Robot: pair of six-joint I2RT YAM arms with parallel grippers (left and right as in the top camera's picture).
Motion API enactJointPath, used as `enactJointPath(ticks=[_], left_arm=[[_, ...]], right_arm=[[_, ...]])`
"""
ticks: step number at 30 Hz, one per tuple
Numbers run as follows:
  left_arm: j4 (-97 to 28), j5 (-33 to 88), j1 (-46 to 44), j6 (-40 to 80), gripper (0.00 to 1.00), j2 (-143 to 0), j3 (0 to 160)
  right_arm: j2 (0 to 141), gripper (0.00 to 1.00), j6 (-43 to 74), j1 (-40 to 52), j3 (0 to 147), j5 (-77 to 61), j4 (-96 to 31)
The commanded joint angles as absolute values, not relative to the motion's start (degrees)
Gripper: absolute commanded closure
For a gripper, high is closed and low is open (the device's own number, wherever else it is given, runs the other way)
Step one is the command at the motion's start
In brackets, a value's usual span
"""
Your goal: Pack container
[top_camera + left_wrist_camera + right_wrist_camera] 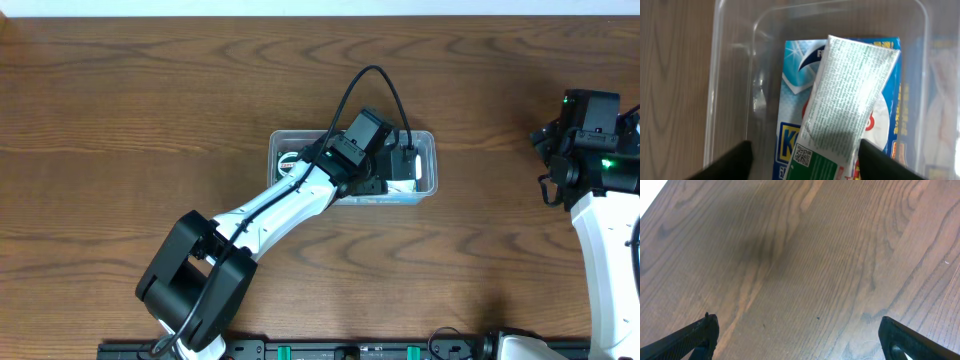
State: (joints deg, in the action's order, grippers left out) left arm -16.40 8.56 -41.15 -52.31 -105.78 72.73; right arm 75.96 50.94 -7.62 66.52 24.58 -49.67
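Left jaws spread over the container so the sachet lies flat on the carton; right jaws wide, idle.

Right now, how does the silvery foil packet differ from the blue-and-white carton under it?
The silvery foil packet is narrower and lies tilted on top; the blue-and-white carton is wider and sits straight underneath. The packet carries fine print, the carton bold lettering. Both lie inside the clear plastic tub.
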Motion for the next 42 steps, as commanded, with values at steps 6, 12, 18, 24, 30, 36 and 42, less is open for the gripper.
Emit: enactJointPath(ticks=[6, 12, 18, 24, 30, 36, 42], left_arm=[[-15.9, 8.5, -41.2, -46.2, 0.09, -100.1, 73.8], [-16.0, 8.5, -41.2, -41.2, 0.02, -91.0, 73.8], [-19.8, 8.5, -41.2, -41.2, 0.02, -80.7, 73.8], [-23.7, 8.5, -41.2, -41.2, 0.02, -70.9, 73.8], [-31.9, 6.8, -41.2, -41.3, 0.02, -65.1, 73.8], [-53.2, 5.9, -41.1, -35.3, 0.02, -62.4, 73.7], [-63.9, 4.8, -37.6, -10.9, 0.02, -62.5, 73.1]], right_arm=[[75.8, 0.01, 51.8, -7.9, 66.7, 25.2, -49.7], [75.8, 0.01, 51.8, -7.9, 66.7, 25.2, -49.7], [75.8, 0.01, 51.8, -7.9, 66.7, 25.2, -49.7], [75.8, 0.01, 51.8, -7.9, 66.7, 25.2, -49.7], [75.8, 0.01, 51.8, -7.9, 66.7, 25.2, -49.7], [75.8, 0.01, 51.8, -7.9, 66.7, 25.2, -49.7], [75.8, 0.01, 51.8, -7.9, 66.7, 25.2, -49.7]])
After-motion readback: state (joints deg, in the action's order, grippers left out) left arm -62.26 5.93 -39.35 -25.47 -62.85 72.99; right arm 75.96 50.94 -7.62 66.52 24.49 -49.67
